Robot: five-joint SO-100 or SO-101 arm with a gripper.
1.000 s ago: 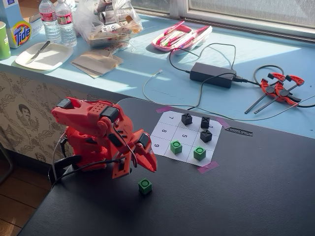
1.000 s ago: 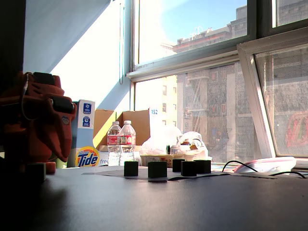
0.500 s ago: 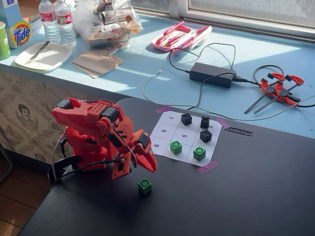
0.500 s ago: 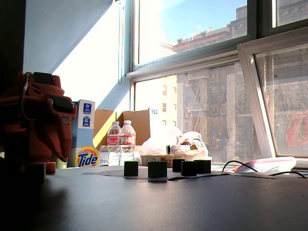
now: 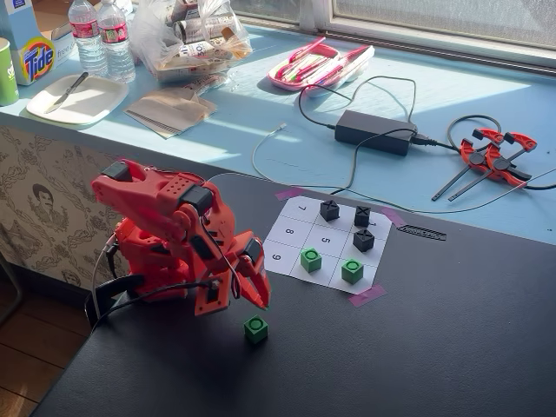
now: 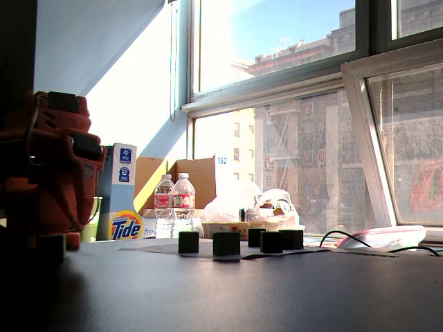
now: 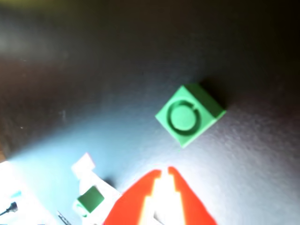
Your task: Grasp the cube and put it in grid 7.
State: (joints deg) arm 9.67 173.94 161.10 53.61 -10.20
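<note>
Wrist view: red gripper (image 7: 164, 174) fingertips nearly together, nothing held; green cube (image 7: 190, 114) lies apart beyond them on dark table (image 7: 93, 70), ring face up, corners turned diagonal, no long axis. Fixed view: cube (image 5: 255, 329) sits off grid sheet (image 5: 291, 233), just beside gripper (image 5: 248, 300).

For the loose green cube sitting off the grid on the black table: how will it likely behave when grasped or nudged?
The green cube looks like rigid, probably light plastic, so it should hold shape when squeezed. Flat faces suggest it slides rather than rolls on the black table. It sits diagonal to the end effector, whose tips look nearly together, so a squeeze may twist it.
</note>
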